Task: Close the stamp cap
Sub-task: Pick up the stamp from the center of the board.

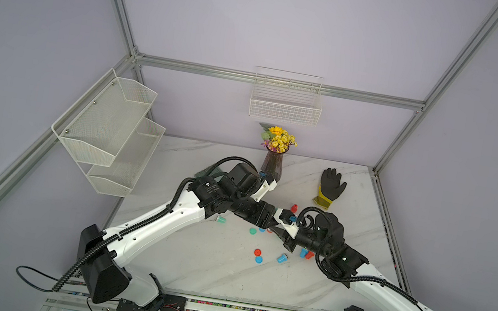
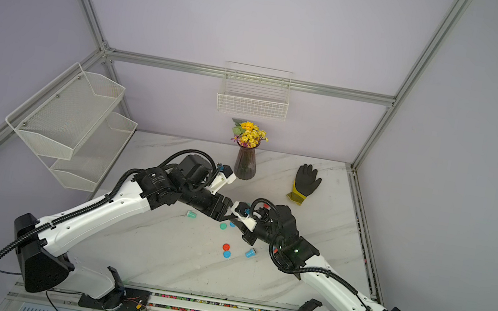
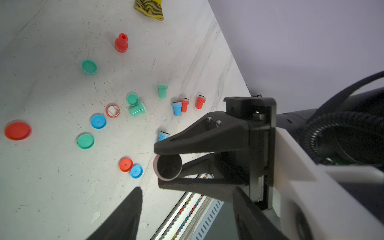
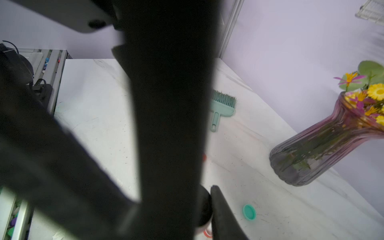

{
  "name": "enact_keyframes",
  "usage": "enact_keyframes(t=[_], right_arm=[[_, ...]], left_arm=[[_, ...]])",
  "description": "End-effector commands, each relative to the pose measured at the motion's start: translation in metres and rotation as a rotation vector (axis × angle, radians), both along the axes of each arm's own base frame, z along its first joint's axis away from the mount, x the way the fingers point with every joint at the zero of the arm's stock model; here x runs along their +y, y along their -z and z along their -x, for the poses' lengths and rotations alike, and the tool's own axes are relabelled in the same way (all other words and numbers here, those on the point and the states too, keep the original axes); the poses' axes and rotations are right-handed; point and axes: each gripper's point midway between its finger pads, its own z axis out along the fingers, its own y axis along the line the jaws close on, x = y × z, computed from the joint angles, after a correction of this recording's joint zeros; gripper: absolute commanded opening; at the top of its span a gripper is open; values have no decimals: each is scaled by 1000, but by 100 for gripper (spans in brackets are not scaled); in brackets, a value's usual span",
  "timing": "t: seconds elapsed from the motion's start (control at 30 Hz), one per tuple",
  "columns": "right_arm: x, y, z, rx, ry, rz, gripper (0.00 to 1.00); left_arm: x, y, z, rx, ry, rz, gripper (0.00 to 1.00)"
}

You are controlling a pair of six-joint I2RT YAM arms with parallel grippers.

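White marble fills my left wrist feed, and only that feed shows me the grip. The right gripper is clamped on the stamp, a jaw on either side of its red-and-white rim. The stamp's dark round face is bare and turned to the lens. In both top views that spot is buried under the right arm's white camera mount. There I just see the two arms meeting over the middle of the table, the left gripper pointing in from the left.

The right wrist feed is mostly blocked by a blurred dark mass close to the lens. Past it I get a sliver of the stamp against one right finger. It also gives me the brush on the far left of the table, which the left arm nearly hides from above, and the vase at the far edge.

The left gripper's fingers stand well apart, wider than the stamp, and grip nothing. One tip is just beside the stamp; I cannot tell whether it touches. Loose caps and loose stamps lie scattered on the table around them, an open red cap among them.
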Motion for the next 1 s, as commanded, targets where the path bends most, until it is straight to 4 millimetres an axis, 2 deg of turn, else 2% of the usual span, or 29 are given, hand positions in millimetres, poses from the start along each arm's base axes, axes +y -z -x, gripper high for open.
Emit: enact_keyframes(t=[0.0,0.13,0.27,0.57,0.7,0.9,0.97], right_arm=[[7,-13,9,-132,-87,-3,12],[5,-13,10,-149,-88,4,12],[4,-15,13,-164,-96,-3,12],[-2,-21,13,-191,-64,-4,12],[-2,-21,15,-197,-76,-4,12],[-4,-26,14,-207,-64,-10,14],[-5,-29,13,-211,-51,-13,22]], left_arm=[[-2,9,0,26,-11,-64,64],[-12,15,0,50,8,-89,58],[-14,24,-6,63,-11,-129,47],[-16,40,-6,109,-25,-172,41],[-13,48,-7,120,-33,-201,34],[-11,42,-12,84,-46,-206,19],[-10,36,-13,54,-36,-199,17]])
